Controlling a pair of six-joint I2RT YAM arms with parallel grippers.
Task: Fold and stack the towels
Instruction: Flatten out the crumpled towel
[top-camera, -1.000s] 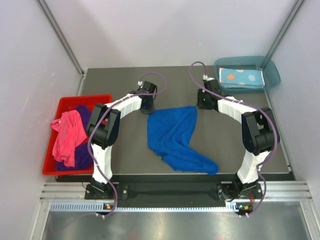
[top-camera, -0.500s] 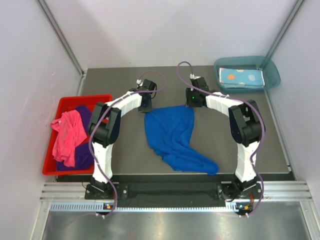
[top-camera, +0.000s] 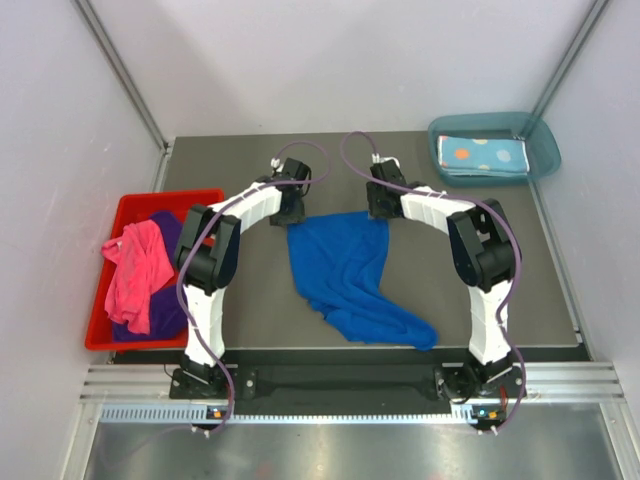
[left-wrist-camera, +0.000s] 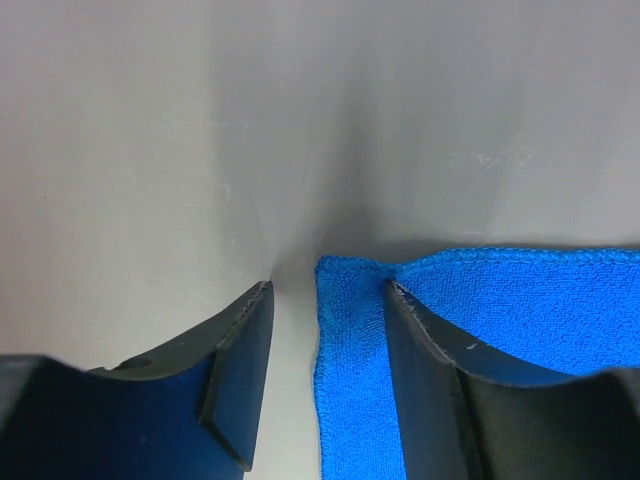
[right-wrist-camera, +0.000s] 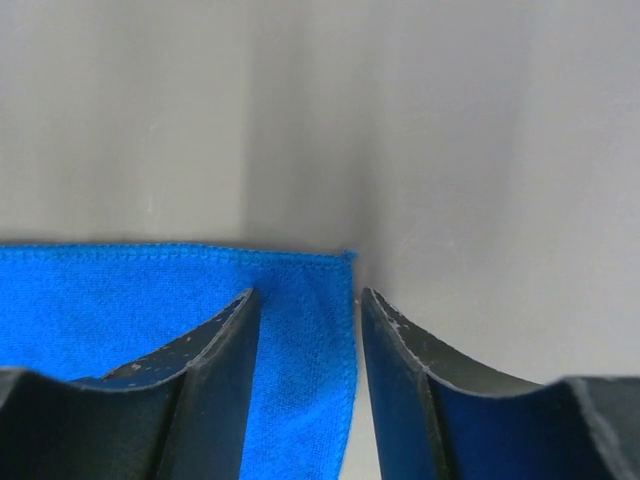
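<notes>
The royal blue towel (top-camera: 345, 265) lies spread on the grey table, its far edge straight and a crumpled tail running to the near right. My left gripper (top-camera: 290, 210) stands open over its far left corner (left-wrist-camera: 345, 290); the cloth lies flat between the jaws. My right gripper (top-camera: 378, 205) is open astride the far right corner (right-wrist-camera: 320, 300), with a gap on one side. A folded light blue dotted towel (top-camera: 482, 153) rests in the teal tray (top-camera: 540, 140). The pink towel (top-camera: 138, 265) and the purple towel (top-camera: 160, 310) lie heaped in the red bin (top-camera: 105, 335).
The teal tray stands at the far right corner of the table and the red bin at the left edge. Grey walls close in on both sides. The arm bases stand at the near edge.
My left gripper has opened and let go of the towel's far left corner. My right gripper has moved left along the far edge, and the towel's far edge now lies straighter.
</notes>
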